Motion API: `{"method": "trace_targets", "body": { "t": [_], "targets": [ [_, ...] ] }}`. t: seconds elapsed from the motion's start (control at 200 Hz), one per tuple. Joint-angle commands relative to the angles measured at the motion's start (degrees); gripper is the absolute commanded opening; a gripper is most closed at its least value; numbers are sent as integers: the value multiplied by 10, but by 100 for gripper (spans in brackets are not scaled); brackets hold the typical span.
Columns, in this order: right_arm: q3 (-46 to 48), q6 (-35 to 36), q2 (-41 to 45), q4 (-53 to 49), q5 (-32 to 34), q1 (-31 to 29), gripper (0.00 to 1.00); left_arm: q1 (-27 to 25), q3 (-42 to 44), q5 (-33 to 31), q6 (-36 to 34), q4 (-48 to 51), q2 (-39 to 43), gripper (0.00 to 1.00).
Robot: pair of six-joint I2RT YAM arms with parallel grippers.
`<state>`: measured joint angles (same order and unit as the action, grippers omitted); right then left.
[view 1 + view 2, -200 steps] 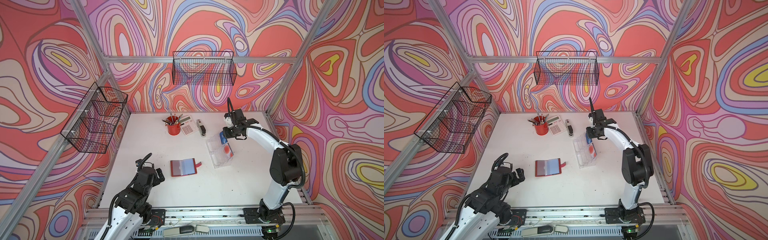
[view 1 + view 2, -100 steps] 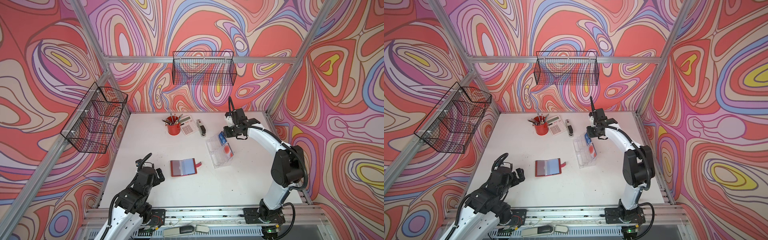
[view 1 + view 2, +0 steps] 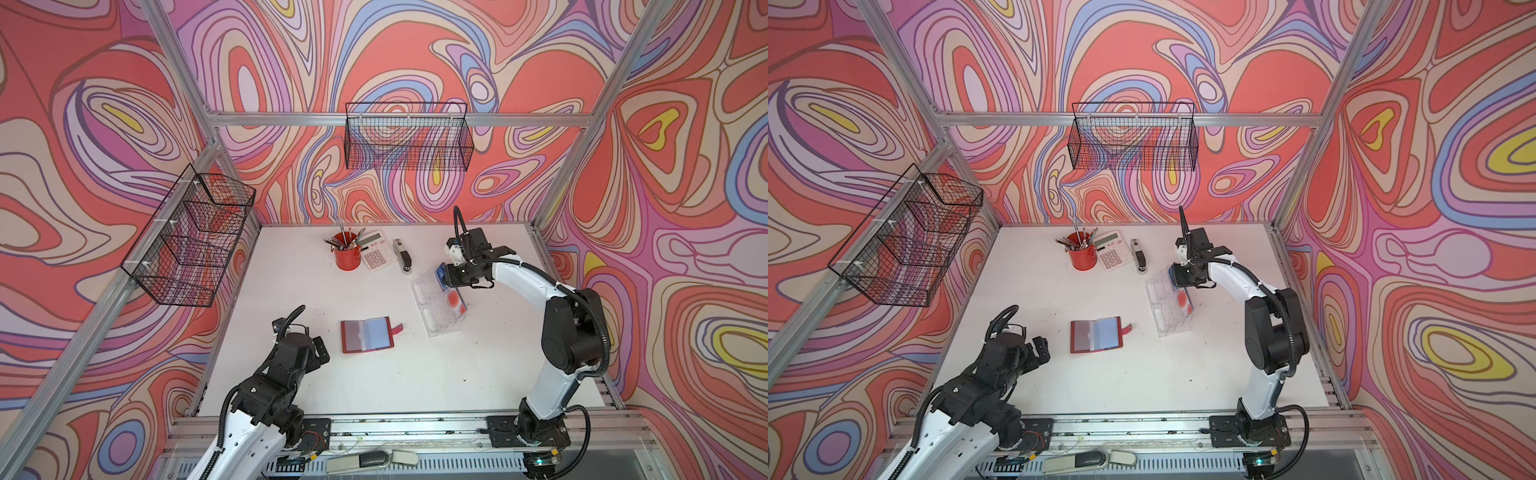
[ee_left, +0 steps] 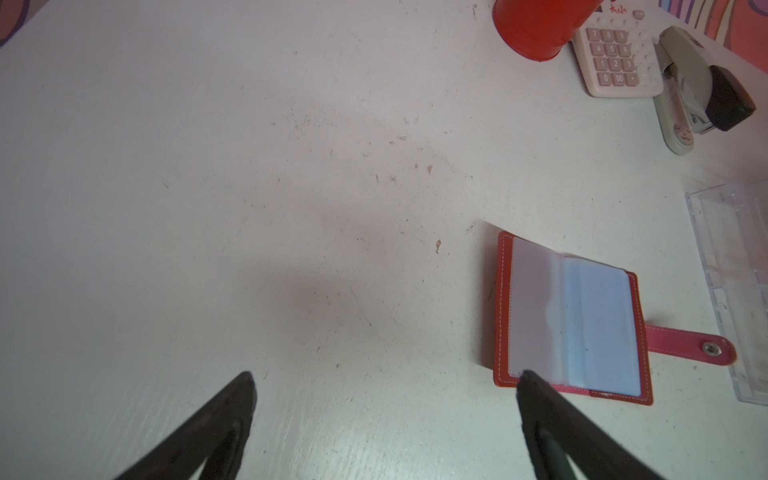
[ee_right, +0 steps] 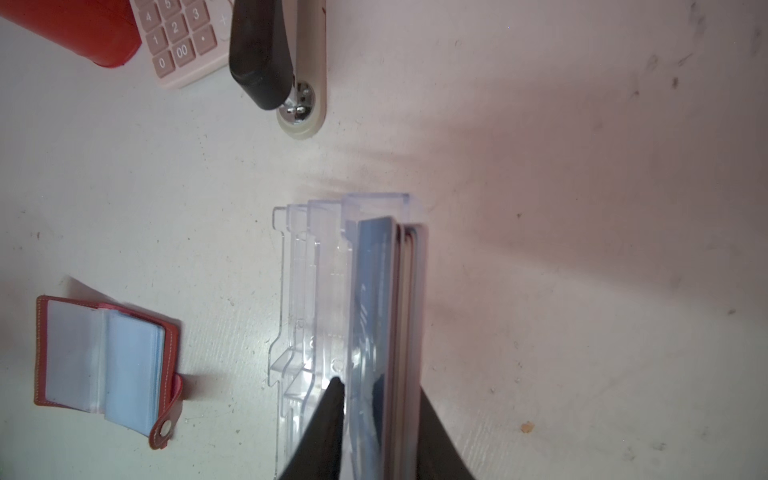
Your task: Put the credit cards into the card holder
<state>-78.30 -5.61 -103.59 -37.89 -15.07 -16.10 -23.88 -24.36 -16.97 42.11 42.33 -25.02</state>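
Right gripper point(image 5: 379, 388) over the last second: in both top views it dipped and drew slightly toward the front edge of the table point(image 3: 374, 374). Its black fingers point(image 5: 332, 415) thus came to stand over the end of the clear tray point(image 3: 436, 322) nearest the table's far edge. The cable loop point(image 3: 456, 220) above its wrist sat lower than before. The blue credit card point(image 3: 440, 272) appeared to show a little nearer that far end, close under the fingers, though whether it was gripped could not be told.
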Motion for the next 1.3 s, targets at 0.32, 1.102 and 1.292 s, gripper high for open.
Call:
{"method": "trace_targets", "body": {
  "t": [0.32,1.102,1.292],
  "targets": [
    [-4,-8,48,17,-33,0,18,2,-7,-8,-3,-5,-1,100],
    [-9,-11,6,16,-28,-18,23,3,-9,-12,-1,-4,-5,100],
    [-22,-13,-14,15,-24,-24,26,3,-10,-13,0,-4,-7,100]
  ]
}}
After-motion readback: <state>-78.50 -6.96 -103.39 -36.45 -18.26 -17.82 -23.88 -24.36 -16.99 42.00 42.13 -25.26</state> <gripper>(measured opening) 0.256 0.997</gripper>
